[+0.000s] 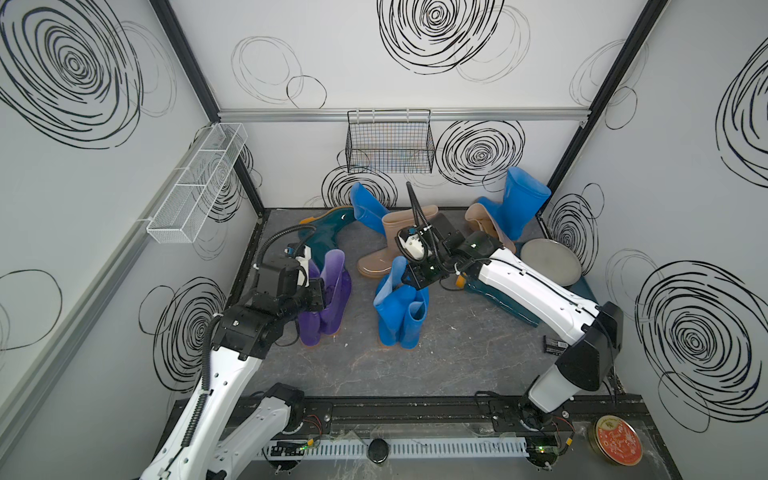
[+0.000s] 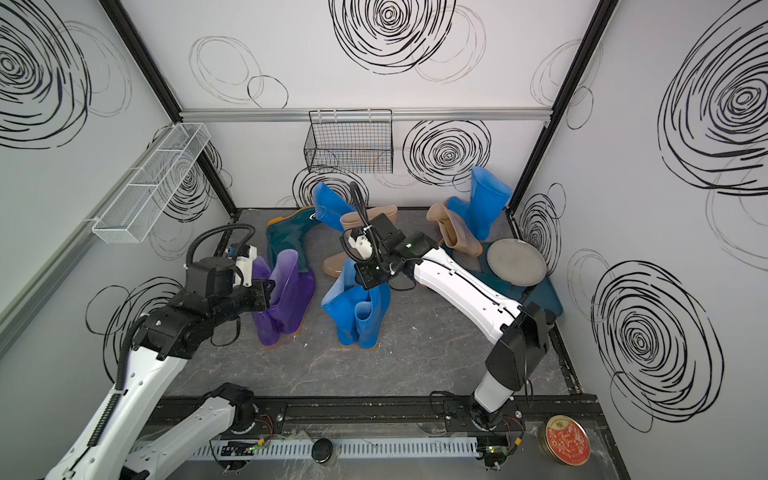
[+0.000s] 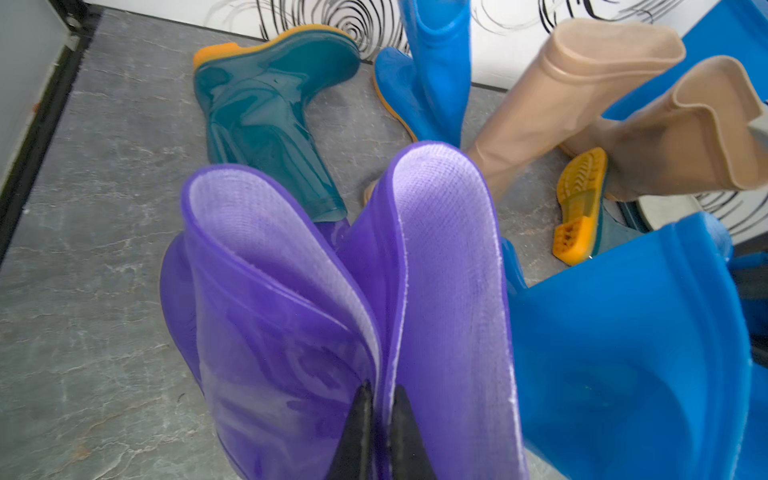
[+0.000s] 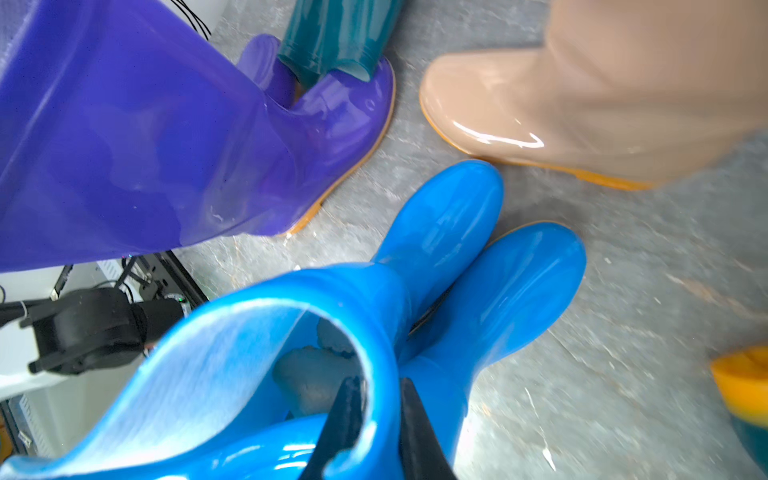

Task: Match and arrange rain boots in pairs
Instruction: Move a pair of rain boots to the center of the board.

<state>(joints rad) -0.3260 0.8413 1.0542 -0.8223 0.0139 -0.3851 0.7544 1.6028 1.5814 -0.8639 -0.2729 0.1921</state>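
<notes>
1. Purple boots (image 1: 328, 299) stand paired on the bench (image 1: 436, 365), left side; left gripper (image 3: 382, 387) is clamped on their touching cuffs.
2. Blue pair (image 1: 399, 311) stands upright mid-bench beside them; right gripper (image 4: 380, 381) pinches one cuff wall.

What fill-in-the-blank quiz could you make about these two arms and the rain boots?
The left gripper is shut on a boot cuff coloured ___.
The right gripper is shut on a boot rim coloured ___.
The teal boot near the back wall lies on its ___.
Missing words: purple; blue; side.
</notes>
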